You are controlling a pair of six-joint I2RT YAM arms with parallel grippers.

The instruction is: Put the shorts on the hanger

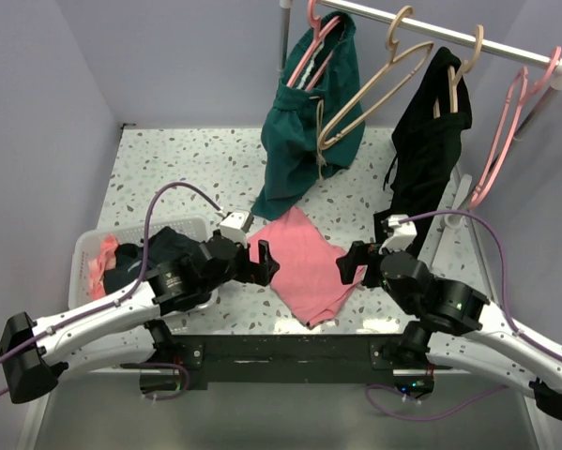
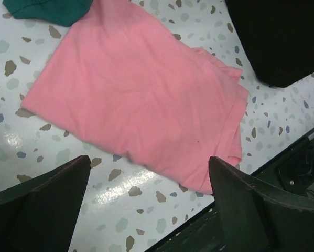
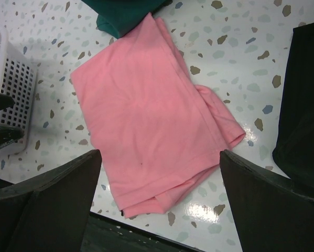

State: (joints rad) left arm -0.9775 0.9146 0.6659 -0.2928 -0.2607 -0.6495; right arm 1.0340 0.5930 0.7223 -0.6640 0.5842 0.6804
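While the left arm (image 1: 102,314) overlaps them, shorts (image 1: 173,241) partly hidden on table.

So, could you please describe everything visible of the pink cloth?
The pink cloth is soft, matte fabric, folded into a rough rectangle, its layers bunched along one side. It lies flat on the speckled table near the front edge, between the left gripper and right gripper, both open, neither holding it. Its far corner meets the teal garment's hem.

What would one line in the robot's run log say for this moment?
left gripper open | right gripper open | both flank pink cloth | shorts on table, untouched | hanger empty on rail
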